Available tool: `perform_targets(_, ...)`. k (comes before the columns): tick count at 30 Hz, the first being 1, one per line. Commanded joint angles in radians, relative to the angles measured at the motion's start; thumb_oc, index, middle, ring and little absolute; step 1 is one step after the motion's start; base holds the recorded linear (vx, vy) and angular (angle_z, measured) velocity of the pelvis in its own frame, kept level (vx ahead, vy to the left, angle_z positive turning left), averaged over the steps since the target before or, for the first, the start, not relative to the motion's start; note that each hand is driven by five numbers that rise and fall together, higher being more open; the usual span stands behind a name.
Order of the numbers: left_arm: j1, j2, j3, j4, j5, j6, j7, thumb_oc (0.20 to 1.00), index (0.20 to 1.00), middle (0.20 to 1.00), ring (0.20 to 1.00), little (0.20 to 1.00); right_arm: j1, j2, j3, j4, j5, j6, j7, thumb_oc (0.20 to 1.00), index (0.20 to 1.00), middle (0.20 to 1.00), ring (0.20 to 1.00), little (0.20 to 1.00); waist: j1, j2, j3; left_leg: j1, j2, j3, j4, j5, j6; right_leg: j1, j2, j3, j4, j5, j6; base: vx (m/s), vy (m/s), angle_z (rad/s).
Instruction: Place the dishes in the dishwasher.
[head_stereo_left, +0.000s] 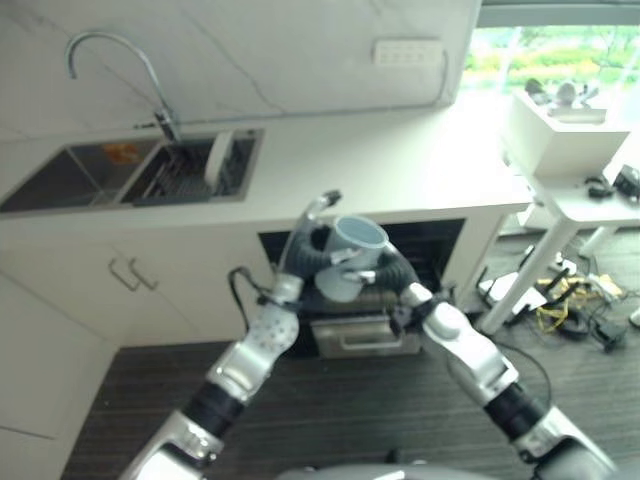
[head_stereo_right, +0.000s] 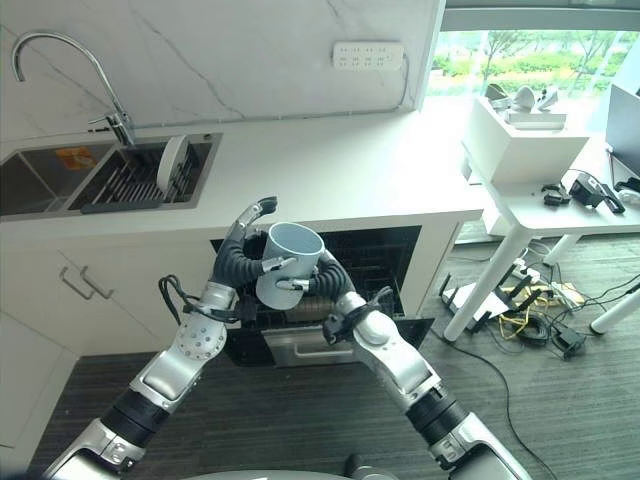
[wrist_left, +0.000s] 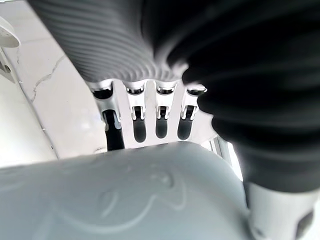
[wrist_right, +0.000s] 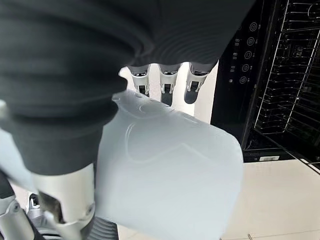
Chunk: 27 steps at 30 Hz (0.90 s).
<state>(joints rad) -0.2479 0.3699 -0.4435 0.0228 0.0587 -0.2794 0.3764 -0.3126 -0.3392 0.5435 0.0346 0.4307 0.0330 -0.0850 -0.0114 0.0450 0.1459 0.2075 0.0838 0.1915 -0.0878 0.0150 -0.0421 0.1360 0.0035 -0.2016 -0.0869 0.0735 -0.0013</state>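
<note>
Grey cup (head_stereo_right: 290, 262) held mid-air in left hand beside straight-fingered right hand before open dishwasher (head_stereo_right: 385, 262); likely to slip during handover, strike door.

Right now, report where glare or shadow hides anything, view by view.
Left eye view: daylight from the window washes out the counter at its right end. Right eye view: the dishwasher lies in shadow inside, its racks faint. Left wrist view: bright backlight behind the cup. Right wrist view: cup evenly lit, rack readable.
</note>
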Motion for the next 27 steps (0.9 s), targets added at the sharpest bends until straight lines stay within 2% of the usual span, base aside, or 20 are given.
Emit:
perform_targets(1, -0.142, -0.007, -0.077, 0.036, -0.015, -0.045, 0.013, 0.2, 0.2, 0.2, 0.2, 0.2, -0.105, 0.075, 0.008, 0.006, 0.007, -0.095, -0.026, 1.0, 1.0, 1.0, 1.0, 1.0, 0.029, -0.052, 0.001, -0.016, 0.019, -0.047, 0.006, -0.029, -0.003, 0.052, -0.122, 0.007, 0.069, -0.112, 0.099, 0.0, 0.0, 0.0)
perform_targets(3, -0.143, -0.011, -0.084, 0.036, -0.026, -0.042, 0.008, 0.2, 0.2, 0.2, 0.2, 0.2, -0.11, 0.084, 0.01, 0.003, 0.069, -0.097, -0.011, 1.0, 1.0, 1.0, 1.0, 1.0, 0.031, -0.051, 0.003, -0.017, 0.018, -0.048, 0.007, -0.03, -0.002, 0.053, -0.122, 0.007, 0.068, -0.112, 0.099, 0.0, 0.0, 0.0)
perform_targets(4, -0.144, -0.013, -0.086, 0.032, -0.032, -0.039, 0.004, 0.2, 0.2, 0.2, 0.2, 0.2, -0.117, 0.088, 0.011, 0.007, 0.109, -0.103, 0.007, 0.818, 0.818, 0.818, 0.818, 0.818, 0.032, -0.051, 0.005, -0.017, 0.018, -0.049, 0.007, -0.03, -0.002, 0.053, -0.122, 0.007, 0.068, -0.113, 0.099, 0.0, 0.0, 0.0)
perform_targets(5, -0.145, -0.015, -0.092, 0.035, -0.038, -0.04, 0.002, 0.2, 0.2, 0.2, 0.2, 0.2, -0.116, 0.097, 0.015, -0.001, 0.147, -0.118, 0.014, 0.457, 0.457, 0.457, 0.457, 0.457, 0.033, -0.051, 0.006, -0.017, 0.019, -0.048, 0.007, -0.029, -0.002, 0.053, -0.122, 0.006, 0.069, -0.112, 0.098, 0.0, 0.0, 0.0)
perform_targets(6, -0.148, -0.019, -0.099, 0.037, -0.051, -0.036, -0.001, 0.2, 0.2, 0.2, 0.2, 0.2, -0.117, 0.106, 0.02, -0.004, 0.179, -0.154, 0.026, 0.2, 0.2, 0.2, 0.2, 0.2, 0.034, -0.051, 0.007, -0.018, 0.019, -0.049, 0.008, -0.029, -0.002, 0.053, -0.122, 0.005, 0.069, -0.112, 0.098, 0.0, 0.0, 0.0)
perform_targets(8, -0.154, -0.029, -0.116, 0.054, -0.048, -0.039, -0.001, 0.2, 0.2, 0.2, 0.2, 0.2, -0.125, 0.127, 0.025, -0.02, 0.174, -0.213, 0.013, 0.2, 0.2, 0.2, 0.2, 0.2, 0.034, -0.05, 0.005, -0.018, 0.018, -0.05, 0.007, -0.03, -0.002, 0.053, -0.121, 0.005, 0.067, -0.112, 0.098, 0.0, 0.0, 0.0)
perform_targets(13, -0.155, -0.041, -0.123, 0.06, -0.045, -0.034, 0.019, 0.2, 0.2, 0.2, 0.2, 0.2, -0.133, 0.136, 0.019, -0.05, 0.189, -0.246, -0.052, 0.2, 0.2, 0.2, 0.2, 0.2, 0.029, -0.046, 0.002, -0.016, 0.019, -0.043, 0.004, -0.03, -0.003, 0.053, -0.12, 0.006, 0.06, -0.11, 0.097, 0.0, 0.006, 0.01)
perform_targets(19, -0.167, -0.054, -0.142, 0.061, -0.036, -0.021, 0.018, 0.2, 0.2, 0.2, 0.2, 0.2, -0.149, 0.147, -0.002, -0.046, 0.116, -0.367, -0.137, 0.2, 0.2, 0.2, 0.2, 0.2, 0.028, -0.043, 0.003, -0.017, 0.017, -0.038, 0.004, -0.03, 0.001, 0.052, -0.122, 0.007, 0.055, -0.105, 0.096, 0.0, 0.001, -0.01)
perform_targets(26, -0.167, -0.049, -0.139, 0.072, -0.046, -0.022, 0.016, 0.2, 0.2, 0.2, 0.2, 0.2, -0.149, 0.15, -0.041, -0.056, 0.133, -0.433, -0.241, 0.2, 0.2, 0.2, 0.2, 0.2, 0.023, -0.037, -0.001, -0.017, 0.016, -0.032, 0.0, -0.031, 0.002, 0.051, -0.124, 0.007, 0.052, -0.102, 0.098, 0.0, 0.0, 0.0)
perform_targets(27, -0.164, -0.048, -0.138, 0.071, -0.05, -0.02, 0.016, 0.313, 0.313, 0.313, 0.313, 0.313, -0.144, 0.149, -0.05, -0.055, 0.133, -0.442, -0.252, 0.2, 0.2, 0.2, 0.2, 0.2, 0.021, -0.036, -0.001, -0.017, 0.016, -0.03, 0.0, -0.03, 0.002, 0.05, -0.125, 0.006, 0.053, -0.102, 0.098, 0.0, 0.0, 0.0)
